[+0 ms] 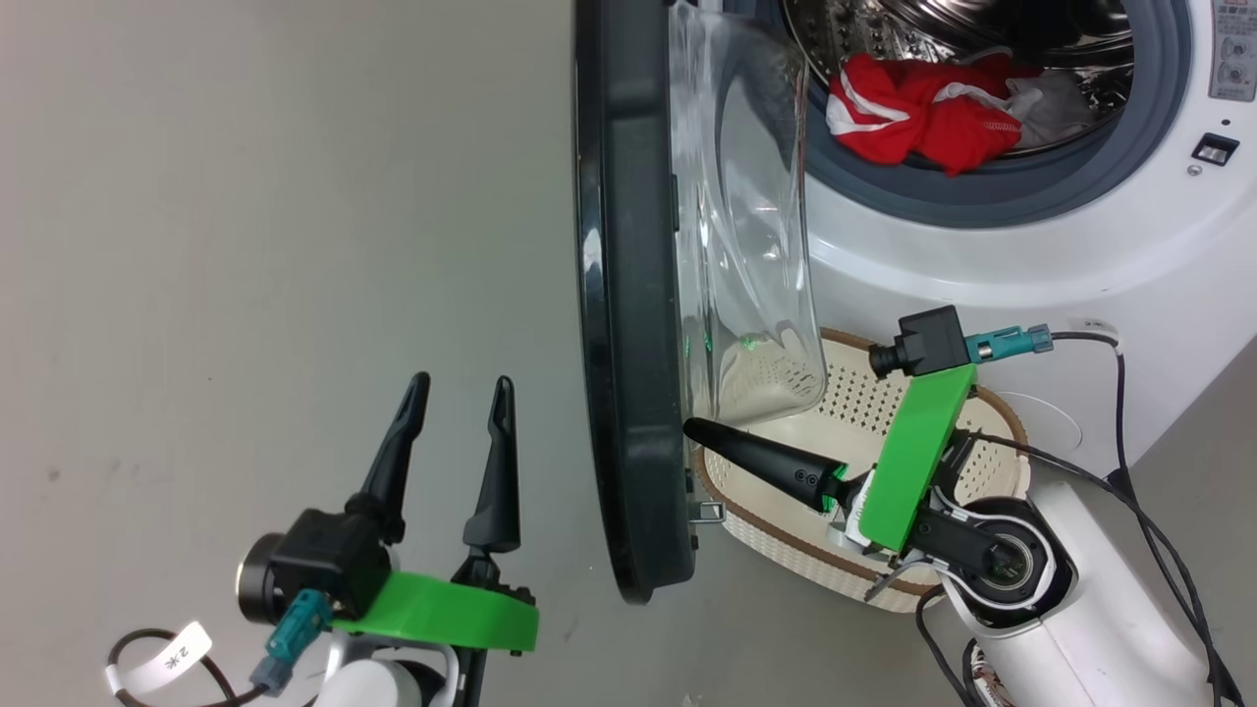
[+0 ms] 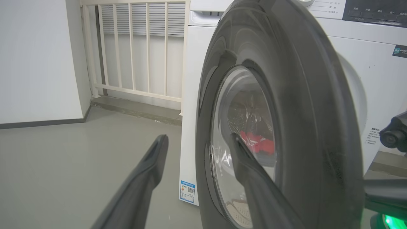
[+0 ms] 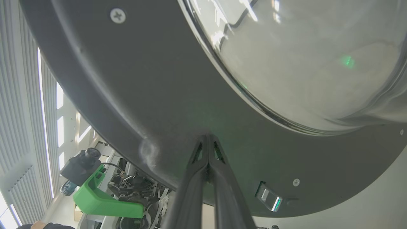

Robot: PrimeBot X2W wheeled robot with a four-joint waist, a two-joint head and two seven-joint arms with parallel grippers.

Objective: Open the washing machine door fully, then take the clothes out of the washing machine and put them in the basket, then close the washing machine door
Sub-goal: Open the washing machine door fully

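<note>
Glossy black washing machine door [image 1: 628, 295] edge-on between grippers, right gripper [image 3: 208, 137] pinched together, tips on its inner face in wrist view, left gripper [image 1: 463, 383] splayed, empty, clothes [image 1: 913, 108] beyond in drum, basket [image 1: 786, 560] beneath right gripper.

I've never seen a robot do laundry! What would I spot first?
The huge black washing machine door, standing open edge-on mid-picture. Beside it, bright red clothes lie in the drum at the top right. Below, the shut right gripper pokes at the door's inner side, over the cream basket.

The washing machine door [image 1: 628, 295] stands edge-on; closed right jaws seem to touch its inner face, above the basket [image 1: 854, 393].
</note>
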